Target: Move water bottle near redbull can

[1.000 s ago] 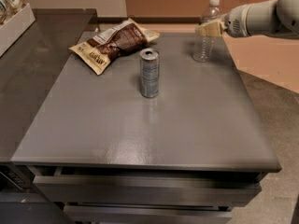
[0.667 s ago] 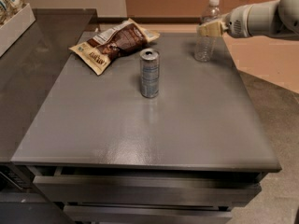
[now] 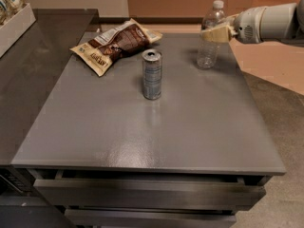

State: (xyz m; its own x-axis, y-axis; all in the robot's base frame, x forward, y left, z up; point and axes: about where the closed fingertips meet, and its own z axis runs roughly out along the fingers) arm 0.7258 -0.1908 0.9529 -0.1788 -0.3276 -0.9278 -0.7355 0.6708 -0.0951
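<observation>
The water bottle, clear with a white cap, stands upright near the table's far right edge. My gripper reaches in from the right on a white arm and sits at the bottle's upper body, at label height, covering part of it. The redbull can, slim and silver-blue with a pull tab, stands upright near the middle of the grey table, well to the left of and nearer than the bottle.
A brown and cream snack bag lies at the table's far left, behind the can. A white tray with packets sits on the dark counter at far left. Drawers run below the table's front edge.
</observation>
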